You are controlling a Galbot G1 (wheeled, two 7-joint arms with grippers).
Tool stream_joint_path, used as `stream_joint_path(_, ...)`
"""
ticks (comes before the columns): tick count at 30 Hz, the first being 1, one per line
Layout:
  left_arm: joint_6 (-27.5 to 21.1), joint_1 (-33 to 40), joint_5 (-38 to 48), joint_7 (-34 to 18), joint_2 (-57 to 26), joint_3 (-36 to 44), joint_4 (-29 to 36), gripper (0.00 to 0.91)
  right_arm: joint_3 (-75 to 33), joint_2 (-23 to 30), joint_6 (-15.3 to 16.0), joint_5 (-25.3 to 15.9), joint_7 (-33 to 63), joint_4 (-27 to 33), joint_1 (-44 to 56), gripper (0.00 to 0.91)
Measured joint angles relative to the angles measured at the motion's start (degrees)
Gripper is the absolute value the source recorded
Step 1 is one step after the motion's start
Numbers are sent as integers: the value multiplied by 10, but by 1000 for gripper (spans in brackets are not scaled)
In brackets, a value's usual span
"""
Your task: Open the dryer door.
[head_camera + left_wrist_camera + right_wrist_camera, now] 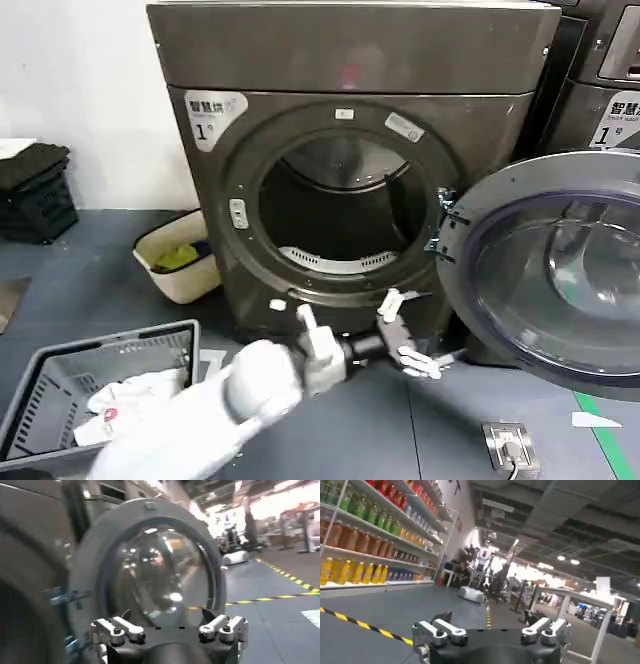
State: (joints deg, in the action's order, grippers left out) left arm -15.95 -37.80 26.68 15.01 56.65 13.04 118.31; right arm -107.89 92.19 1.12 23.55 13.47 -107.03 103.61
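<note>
Nearest: white left arm [215, 400] reaching from the near left, its left tool [405, 335] low in front of the dryer [350, 170], near the door's lower left edge.
Left tool state: fingers spread apart, holding nothing; the left wrist view also shows both fingers [117, 630] parted, with the door's clear bowl beyond them.
Right tool [490, 632]: fingers apart, empty, facing an open hall with shelves [375, 535].
Dryer door [560, 265]: swung wide to the right on its hinge [443, 225], grey inner side and clear bowl window facing out; drum mouth [335, 210] fully exposed.
Judgement: the opening looks done.
Doing it well: draw the left tool away low and to the left, clear of the door rim, so the door is not nudged back.
Count: one open door; one hinge; two tools; one grey basket [60, 385] near left; one beige tub [180, 260] beside the dryer; one neighbouring machine [600, 80] far right.
</note>
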Motion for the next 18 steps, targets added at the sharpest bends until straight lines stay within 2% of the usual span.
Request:
stream_joint_path(10, -16, -183, -2, -8, -76, -187, 82, 907, 23, -9, 3, 0, 0, 3, -10, 907)
stream_joint_path(18, -78, -314, 64, -73, -60, -326, 114, 907, 40, -41, 1, -1, -2, 21, -18, 907)
